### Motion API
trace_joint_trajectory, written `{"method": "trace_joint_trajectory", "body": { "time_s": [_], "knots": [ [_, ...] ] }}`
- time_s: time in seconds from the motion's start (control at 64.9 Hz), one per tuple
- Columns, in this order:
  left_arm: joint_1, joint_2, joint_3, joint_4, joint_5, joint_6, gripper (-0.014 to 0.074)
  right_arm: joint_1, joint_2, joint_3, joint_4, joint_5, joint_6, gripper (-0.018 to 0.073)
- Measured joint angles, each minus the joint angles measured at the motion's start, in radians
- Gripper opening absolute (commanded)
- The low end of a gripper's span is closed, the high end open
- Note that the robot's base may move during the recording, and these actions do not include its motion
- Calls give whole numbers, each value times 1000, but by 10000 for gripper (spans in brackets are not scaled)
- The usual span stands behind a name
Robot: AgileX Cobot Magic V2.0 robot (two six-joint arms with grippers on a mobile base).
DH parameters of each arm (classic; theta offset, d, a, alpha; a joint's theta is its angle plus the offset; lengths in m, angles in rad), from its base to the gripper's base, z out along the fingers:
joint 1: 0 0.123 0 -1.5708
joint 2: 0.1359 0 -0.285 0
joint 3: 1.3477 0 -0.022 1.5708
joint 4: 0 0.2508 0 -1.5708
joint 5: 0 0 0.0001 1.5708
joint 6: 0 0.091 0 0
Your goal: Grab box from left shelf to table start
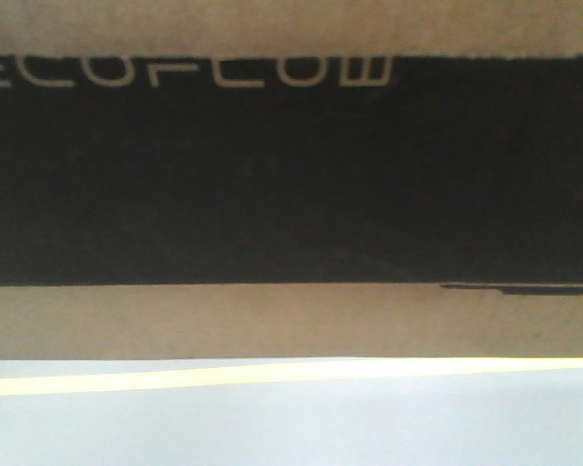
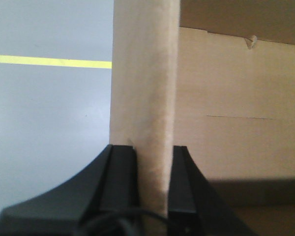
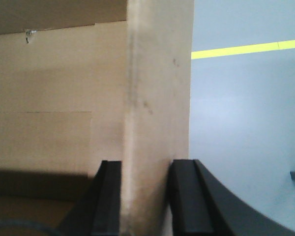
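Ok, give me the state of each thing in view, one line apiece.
box: open, inside showing in both wrist views, pinched by both hands.
left hand: shut on a cardboard wall of the box.
right hand: shut on a cardboard wall of the box.

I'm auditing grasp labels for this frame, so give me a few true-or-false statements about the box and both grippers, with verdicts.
1. The left gripper is clamped on a cardboard wall of the box. True.
2. The right gripper is open and clear of the box. False: its fingers press a cardboard wall from both sides.
3. The box's printed panel is black with pale lettering. True.
4. The line on the pale surface is red. False: it is yellow.
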Motion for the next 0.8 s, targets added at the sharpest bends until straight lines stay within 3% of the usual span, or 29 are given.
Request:
{"method": "trace_joint_trajectory", "body": {
  "time_s": [0.801],
  "knots": [
    [-6,-1,0,9,-1,-2,-102,0,0,0,4,0,0,56]
  ]
}}
